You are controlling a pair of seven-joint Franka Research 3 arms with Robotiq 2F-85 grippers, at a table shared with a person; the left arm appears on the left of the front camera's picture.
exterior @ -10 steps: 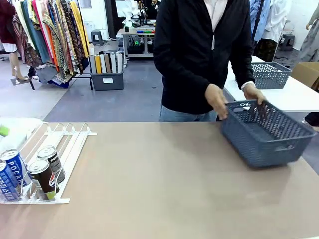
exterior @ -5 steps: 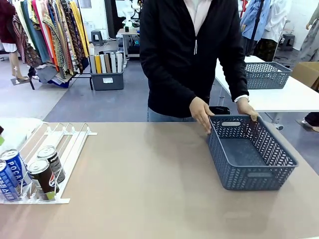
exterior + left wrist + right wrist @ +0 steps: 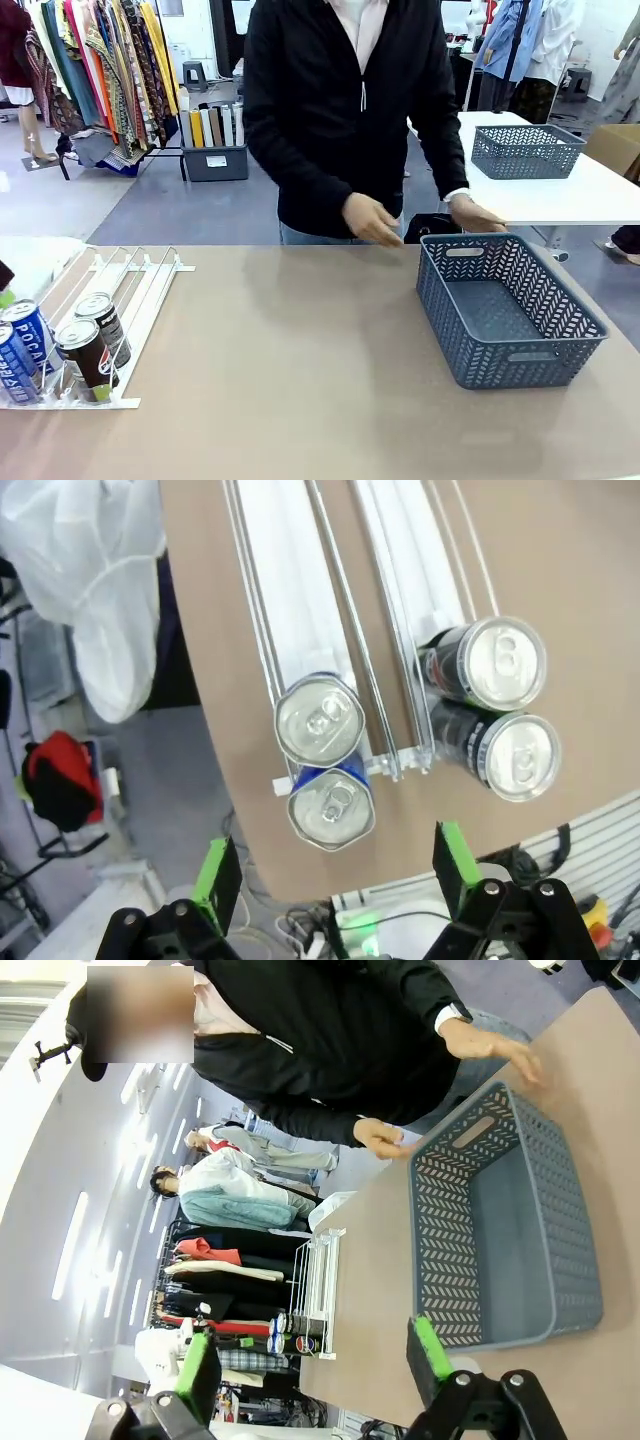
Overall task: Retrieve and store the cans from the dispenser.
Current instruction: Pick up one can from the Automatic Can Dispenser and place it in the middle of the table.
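Observation:
The white wire dispenser [image 3: 125, 290] lies at the table's left end. Several cans stand at its low end: two dark ones [image 3: 88, 358] and two blue-and-white ones [image 3: 22, 345]. From above, my left gripper [image 3: 335, 875] hangs open over that end, its green pads [image 3: 218, 878] apart, with the blue cans [image 3: 322, 720] and the dark cans [image 3: 497, 662] below it, untouched. My right gripper [image 3: 312, 1360] is open and holds nothing, high above the table; the dispenser [image 3: 318, 1275] and its cans [image 3: 295, 1342] are far off.
A grey lattice basket [image 3: 500, 365] sits at the right of the table, also seen at an angle [image 3: 440, 1240]. The person's hands [image 3: 368, 218] hover just behind it. A white plastic bag [image 3: 35, 258] lies beside the dispenser's far end. The table edge runs close in front of the cans.
The person slid the basket leftward and turned it square on the table, then lifted both hands off it and stepped left. The cans and dispenser have not moved.

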